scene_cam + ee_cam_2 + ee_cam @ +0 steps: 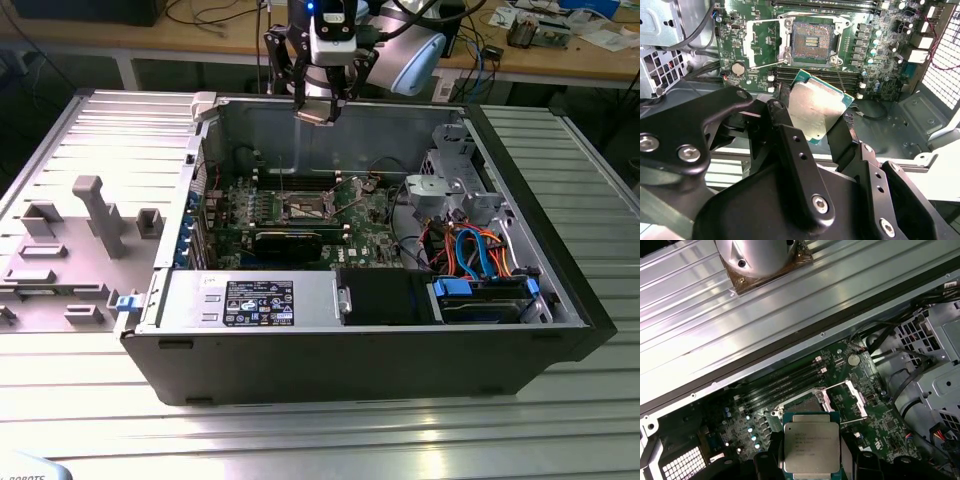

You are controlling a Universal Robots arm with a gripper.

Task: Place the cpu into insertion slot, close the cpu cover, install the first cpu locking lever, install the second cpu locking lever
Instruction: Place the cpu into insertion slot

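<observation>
End effector clamps the cpu above the open case, whose insertion slot seems uncovered.

Print on the cpu and black label is unreadable.

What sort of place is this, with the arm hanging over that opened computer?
Most likely a robotics lab or workshop: an open computer case lies on a ribbed metal table, a cluttered wooden workbench with cables stands behind, and the gripper holds the cpu.
</observation>
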